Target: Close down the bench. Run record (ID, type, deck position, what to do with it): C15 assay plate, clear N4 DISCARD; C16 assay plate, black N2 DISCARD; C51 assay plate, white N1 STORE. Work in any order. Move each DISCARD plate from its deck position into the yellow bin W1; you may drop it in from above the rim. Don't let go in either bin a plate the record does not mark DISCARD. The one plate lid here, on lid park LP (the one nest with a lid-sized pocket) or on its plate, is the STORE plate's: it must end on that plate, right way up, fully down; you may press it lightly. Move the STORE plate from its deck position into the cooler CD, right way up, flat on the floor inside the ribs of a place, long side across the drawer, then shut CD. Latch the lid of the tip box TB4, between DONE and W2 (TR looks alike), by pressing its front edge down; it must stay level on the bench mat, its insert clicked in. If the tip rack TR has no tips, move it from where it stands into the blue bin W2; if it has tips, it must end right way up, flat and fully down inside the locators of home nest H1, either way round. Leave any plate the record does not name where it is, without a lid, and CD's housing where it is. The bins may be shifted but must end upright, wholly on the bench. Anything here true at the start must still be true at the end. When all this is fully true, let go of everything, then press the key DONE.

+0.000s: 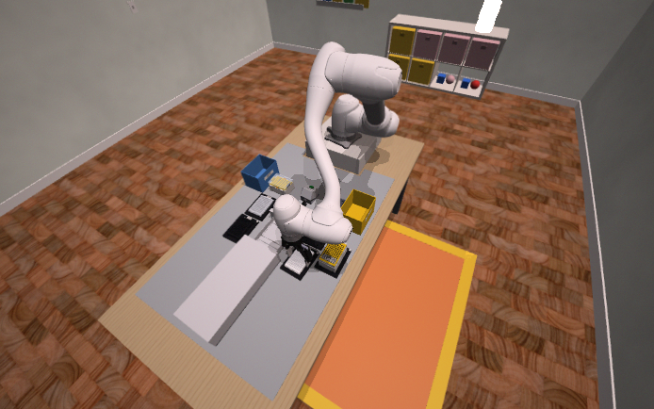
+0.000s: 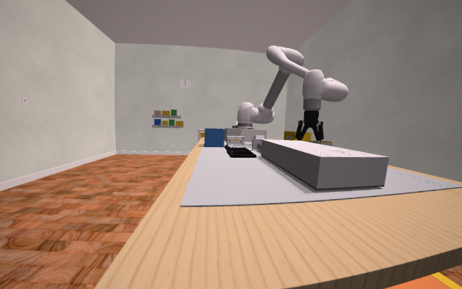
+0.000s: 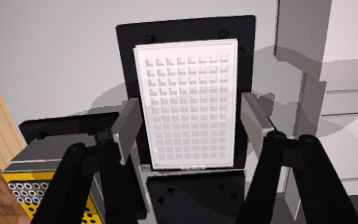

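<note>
A white assay plate [image 3: 186,105] [image 1: 295,262] lies in a black nest [image 3: 125,55] near the right end of the grey cooler CD [image 1: 228,286] [image 2: 323,161]. My gripper [image 3: 190,108] [image 1: 303,252] [image 2: 309,138] is open and hangs straight over this plate, one finger pad on each long side, with nothing between them. A black plate [image 1: 239,226] [image 2: 240,152] and a clear plate [image 1: 260,205] lie in nests on the cooler's far side. The yellow tip rack TR [image 1: 332,253] [image 3: 23,195] stands right beside the white plate's nest.
The yellow bin W1 [image 1: 359,209] stands behind the tip rack. The blue bin W2 [image 1: 259,172] [image 2: 214,137] is at the mat's far left, with the tip box TB4 [image 1: 280,183] and the DONE key [image 1: 311,191] beside it. The cooler's wall [image 3: 346,100] is close on the gripper's right.
</note>
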